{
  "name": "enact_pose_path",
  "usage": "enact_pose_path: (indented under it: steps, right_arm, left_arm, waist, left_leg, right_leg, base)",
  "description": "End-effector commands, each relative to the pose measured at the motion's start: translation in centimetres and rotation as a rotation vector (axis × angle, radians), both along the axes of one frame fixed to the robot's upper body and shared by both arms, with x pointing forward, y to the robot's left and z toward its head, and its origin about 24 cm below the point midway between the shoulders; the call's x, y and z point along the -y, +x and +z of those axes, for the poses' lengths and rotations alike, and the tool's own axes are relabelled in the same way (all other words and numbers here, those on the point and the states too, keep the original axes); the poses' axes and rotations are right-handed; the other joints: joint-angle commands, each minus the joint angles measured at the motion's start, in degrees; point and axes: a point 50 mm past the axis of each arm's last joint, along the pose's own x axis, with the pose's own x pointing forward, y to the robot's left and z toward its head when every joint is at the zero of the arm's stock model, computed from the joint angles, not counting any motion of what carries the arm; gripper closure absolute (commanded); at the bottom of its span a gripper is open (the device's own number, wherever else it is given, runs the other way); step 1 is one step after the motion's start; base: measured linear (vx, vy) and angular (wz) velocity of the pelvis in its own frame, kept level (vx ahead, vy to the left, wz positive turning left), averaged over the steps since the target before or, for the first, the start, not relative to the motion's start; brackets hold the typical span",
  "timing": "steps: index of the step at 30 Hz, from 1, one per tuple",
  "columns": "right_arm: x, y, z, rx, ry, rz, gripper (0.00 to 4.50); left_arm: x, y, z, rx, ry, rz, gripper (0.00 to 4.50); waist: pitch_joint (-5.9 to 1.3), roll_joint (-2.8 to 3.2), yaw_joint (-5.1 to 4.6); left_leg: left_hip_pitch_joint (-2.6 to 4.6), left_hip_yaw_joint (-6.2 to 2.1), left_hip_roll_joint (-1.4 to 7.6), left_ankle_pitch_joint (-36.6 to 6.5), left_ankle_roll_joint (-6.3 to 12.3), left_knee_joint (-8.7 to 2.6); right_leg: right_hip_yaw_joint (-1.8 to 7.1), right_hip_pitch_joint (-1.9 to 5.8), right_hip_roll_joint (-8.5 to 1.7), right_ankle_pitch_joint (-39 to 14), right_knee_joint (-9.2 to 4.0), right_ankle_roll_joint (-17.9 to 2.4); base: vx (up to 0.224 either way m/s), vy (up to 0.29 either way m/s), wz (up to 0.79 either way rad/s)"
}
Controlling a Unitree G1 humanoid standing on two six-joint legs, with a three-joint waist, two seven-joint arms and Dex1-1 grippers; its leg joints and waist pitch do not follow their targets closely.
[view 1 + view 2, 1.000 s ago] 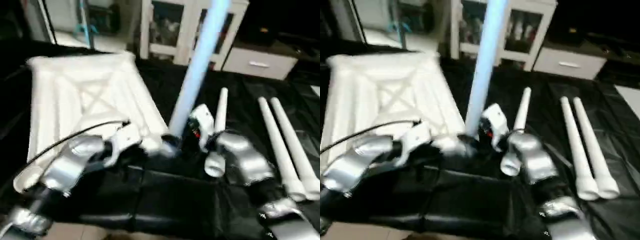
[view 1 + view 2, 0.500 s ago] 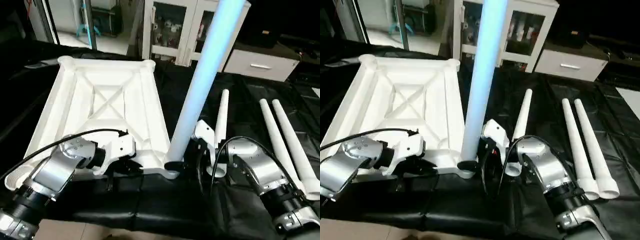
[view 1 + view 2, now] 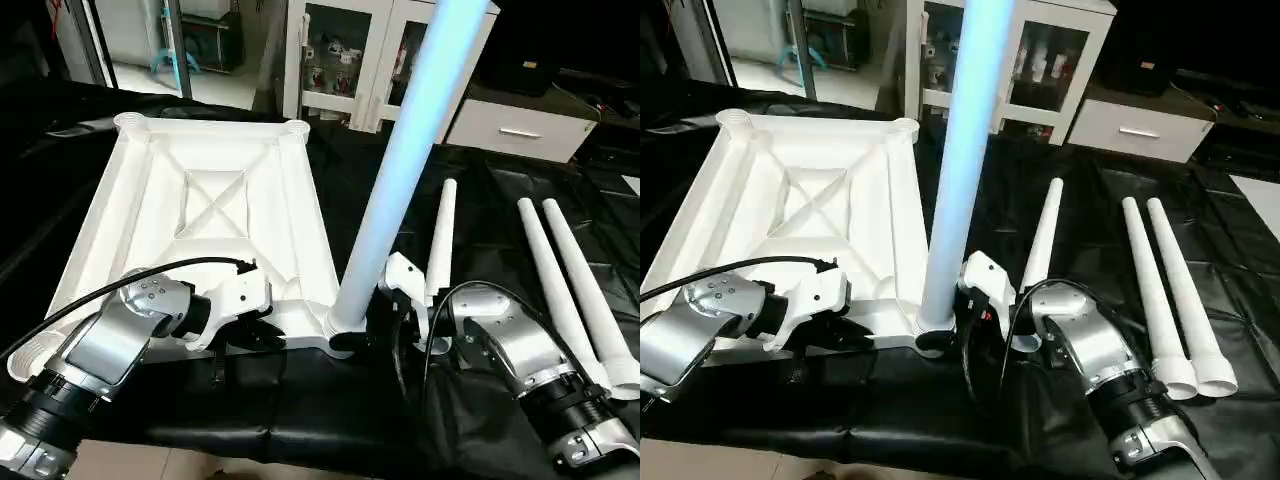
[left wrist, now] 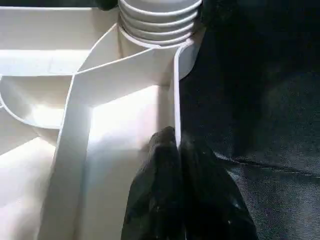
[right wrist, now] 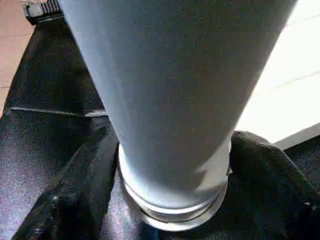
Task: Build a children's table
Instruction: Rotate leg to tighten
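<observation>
- Right wrist view puts the upright white tapered tube leg [image 5: 170, 100] squarely between the right gripper [image 5: 170, 200]'s 2 black fingers, its threaded foot sitting in the near-right corner socket; the jaws flank the base, and I can't tell if they're pinching it yet.
- That leg's long axis runs almost vertical, leaning slightly far-right, so the right arm is plainly the nearer one.
- The left gripper [image 4: 175, 165] is clenched on the near rim of the large white ribbed plastic tabletop [image 3: 215, 215], which lies upside down, left on the black cloth.
- 3 spare white legs [image 3: 565, 290] lie to the right.
- Against half a second ago, the right fingers look drawn closer in round the leg.
</observation>
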Motion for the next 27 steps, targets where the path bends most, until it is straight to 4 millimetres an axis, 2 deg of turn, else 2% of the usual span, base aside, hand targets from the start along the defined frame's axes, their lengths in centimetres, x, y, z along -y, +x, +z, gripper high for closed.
enact_pose_path:
  steps: [1, 2, 4, 7, 17, 18, 19, 20, 22, 23, 25, 26, 27]
  right_arm:
    - [0.0, 0.0, 0.1, 0.010, -0.007, 0.011, 1.37]
    - [0.0, 0.0, 0.1, 0.010, -0.006, 0.012, 1.37]
    - [0.0, 0.0, 0.1, 0.009, -0.005, 0.013, 1.66]
    - [-0.1, 0.0, 0.1, 0.004, -0.001, 0.019, 1.75]
    - [-0.2, -0.1, 0.0, -0.009, 0.010, 0.018, 1.78]
    - [-0.5, 0.6, -0.3, -0.003, 0.022, -0.078, 1.78]
    - [-0.6, 0.7, -0.3, -0.002, 0.022, -0.084, 1.78]
    - [-0.6, 1.1, -0.4, 0.006, 0.018, -0.132, 1.78]
    - [-1.0, 2.0, -1.1, -0.006, 0.011, -0.266, 1.78]
    - [-1.3, 2.4, -1.4, -0.016, 0.015, -0.330, 1.78]
    - [-1.9, 2.8, -1.8, -0.036, 0.024, -0.414, 1.78]
    - [-2.4, 3.1, -2.0, -0.040, 0.029, -0.474, 1.79]
    - [-3.4, 3.8, -2.4, -0.058, 0.034, -0.610, 1.79]
  left_arm:
    - [1.0, -1.5, -1.8, -0.107, 0.026, -0.083, 4.50]
    - [1.0, -1.5, -1.8, -0.108, 0.027, -0.083, 4.50]
    - [1.0, -1.5, -1.8, -0.110, 0.027, -0.084, 4.50]
    - [1.0, -1.5, -1.8, -0.114, 0.029, -0.085, 4.50]
    - [0.9, -1.7, -1.9, -0.123, 0.027, -0.077, 4.50]
    - [1.3, -1.2, -1.9, -0.093, 0.000, -0.037, 4.50]
    - [1.4, -1.2, -1.9, -0.091, -0.001, -0.035, 4.50]
    - [1.5, -1.0, -2.0, -0.075, -0.007, -0.016, 4.50]
    - [2.1, 0.0, -2.1, -0.033, -0.019, 0.062, 4.50]
    - [2.4, 0.6, -2.2, -0.003, -0.021, 0.112, 4.50]
    - [3.1, 1.6, -2.2, 0.037, -0.028, 0.204, 4.50]
    - [3.5, 2.2, -2.2, 0.065, -0.041, 0.268, 4.50]
    - [4.3, 3.4, -2.1, 0.086, -0.058, 0.407, 4.50]
  waist:
    - [-3.29, 1.01, -0.07]
    - [-3.30, 0.99, -0.07]
    - [-3.34, 0.99, -0.06]
    - [-3.32, 0.92, -0.07]
    - [-3.35, 0.89, -0.08]
    - [-3.32, 0.93, -0.09]
    - [-3.22, 0.98, -0.16]
    - [-3.16, 0.99, -0.26]
    - [-2.53, 0.92, -0.73]
    - [-2.41, 0.98, -0.86]
    - [-2.13, 1.00, -1.49]
    - [-2.27, 0.97, -1.40]
    - [-2.49, 1.04, -1.49]
  left_leg:
    - [0.52, -0.26, 1.72, -8.35, 0.26, -3.71]
    - [0.50, -0.25, 1.71, -8.37, 0.29, -3.69]
    - [0.49, -0.26, 1.72, -8.04, 0.34, -3.65]
    - [0.48, -0.24, 1.69, -8.15, 0.40, -3.63]
    - [0.48, -0.26, 1.69, -7.94, 0.50, -3.57]
    - [0.51, -0.25, 1.70, -8.06, 0.40, -3.59]
    - [0.41, -0.27, 1.65, -8.69, 0.09, -3.63]
    - [0.38, -0.27, 1.64, -9.40, -0.18, -3.71]
    - [0.69, -0.44, 1.62, -15.18, -1.89, -4.08]
    - [0.84, -0.64, 1.60, -16.95, -2.43, -4.09]
    - [1.38, -1.28, 1.51, -22.23, -3.12, -4.17]
    - [1.53, -1.32, 1.51, -22.52, -3.15, -4.05]
    - [1.44, -1.48, 1.49, -21.92, -3.12, -4.01]
  right_leg:
    - [2.99, 2.80, -4.47, -5.51, -3.27, -11.04]
    - [2.99, 2.82, -4.48, -5.50, -3.27, -11.10]
    - [2.99, 2.84, -4.48, -5.13, -3.19, -11.17]
    - [2.99, 2.86, -4.48, -5.29, -3.21, -11.21]
    - [2.95, 2.86, -4.46, -5.24, -3.14, -11.29]
    - [2.99, 2.80, -4.50, -5.54, -3.19, -11.29]
    - [2.96, 2.74, -4.51, -6.45, -3.36, -11.28]
    - [2.97, 2.72, -4.53, -7.63, -3.46, -11.05]
    - [2.94, 2.19, -4.69, -17.71, -4.55, -9.26]
    - [2.90, 2.20, -4.84, -20.92, -4.81, -8.56]
    - [2.52, 1.82, -5.10, -31.10, -5.85, -5.46]
    - [2.50, 1.77, -5.27, -32.47, -6.18, -4.74]
    - [2.48, 1.87, -5.37, -32.41, -6.17, -4.31]
  base:
    - [0.000, 0.000, 0.00]
    - [0.000, 0.000, 0.00]
    - [0.000, 0.000, 0.00]
    - [0.000, 0.000, 0.00]
    - [0.000, 0.000, 0.00]
    - [0.000, 0.000, 0.00]
    - [0.000, 0.000, 0.00]
    - [0.000, 0.000, 0.00]
    - [0.000, 0.000, 0.00]
    - [0.000, 0.000, 0.00]
    - [-0.030, 0.003, -0.04]
    - [-0.060, 0.006, -0.08]
    - [-0.054, 0.007, -0.07]
